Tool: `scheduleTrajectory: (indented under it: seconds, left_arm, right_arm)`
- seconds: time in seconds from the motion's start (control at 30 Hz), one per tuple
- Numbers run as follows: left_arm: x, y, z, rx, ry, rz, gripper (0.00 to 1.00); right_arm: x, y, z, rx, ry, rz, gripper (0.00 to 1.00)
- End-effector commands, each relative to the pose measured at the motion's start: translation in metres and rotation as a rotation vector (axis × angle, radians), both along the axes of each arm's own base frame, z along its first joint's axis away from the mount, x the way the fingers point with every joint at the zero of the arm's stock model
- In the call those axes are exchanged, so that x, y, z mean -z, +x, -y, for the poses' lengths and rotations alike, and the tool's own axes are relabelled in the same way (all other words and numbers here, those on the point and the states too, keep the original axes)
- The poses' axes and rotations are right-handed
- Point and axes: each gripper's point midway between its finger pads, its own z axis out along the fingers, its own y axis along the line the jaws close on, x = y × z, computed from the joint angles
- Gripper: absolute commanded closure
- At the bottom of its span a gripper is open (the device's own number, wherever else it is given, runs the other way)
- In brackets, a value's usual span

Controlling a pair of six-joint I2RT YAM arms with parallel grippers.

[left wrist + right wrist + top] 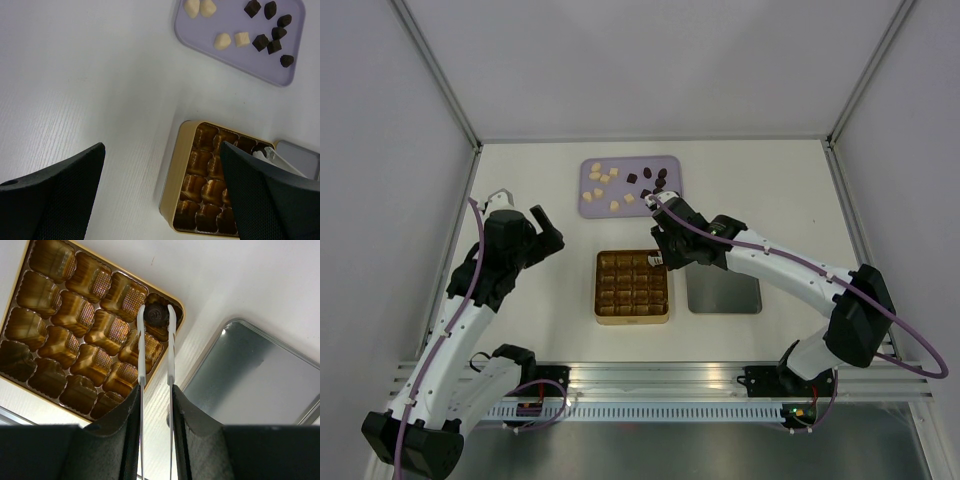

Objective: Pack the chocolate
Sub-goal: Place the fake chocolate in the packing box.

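Observation:
Chocolate lies on a lilac tray [588, 208]: cream cubes [603, 178] on its left, dark lumps [655, 180] on its right. The left wrist view shows the same cream pieces [222, 41] and dark pieces [260, 42]. My right gripper [155, 390] is shut on metal tweezers [141, 345]. The tweezer tips flank one dark chocolate [156, 315] at the corner cell of the gold tin [176, 330]. In the top view that gripper [665, 242] hangs over the tin's far right corner. My left gripper [545, 230] stands open and empty, left of the tin [599, 290].
The tin's metal lid [723, 292] lies flat just right of the tin. The other gold cells [197, 162] in view hold nothing. White walls enclose the table on the left, right and back. A metal rail [650, 375] runs along the near edge.

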Motion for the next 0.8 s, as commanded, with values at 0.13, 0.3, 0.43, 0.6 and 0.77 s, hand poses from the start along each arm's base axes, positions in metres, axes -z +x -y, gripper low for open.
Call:
scheduleTrajectory:
  seconds: [0.13,0.3,0.43,0.6,0.77]
  left_arm:
    - [-0.0051,0.0039,0.0036,0.007,-0.017,0.029,0.0]
    - [-0.0044,0.0037,0.0038,0.009,-0.018,0.029,0.0]
    - [-0.0051,0.0038,0.0039,0.009,-0.019,0.03,0.0]
    - [-0.0044,0.0037,0.0039,0.008,-0.019,0.029,0.0]
    - [-0.0048,0.0036,0.0038,0.009,-0.019,0.03,0.0]
  right_arm:
    - [-0.0031,0.0047,-0.0059,0.017,0.011,0.016,0.71]
    - [-0.0032,0.005,-0.0059,0.019,0.008,0.014,0.68]
    - [-0.0042,0.0051,-0.0058,0.021,0.01,0.016,0.68]
    - [-0.0045,0.0052,-0.0062,0.02,0.01,0.015,0.66]
    - [-0.0046,0.0054,-0.0061,0.021,0.01,0.016,0.64]
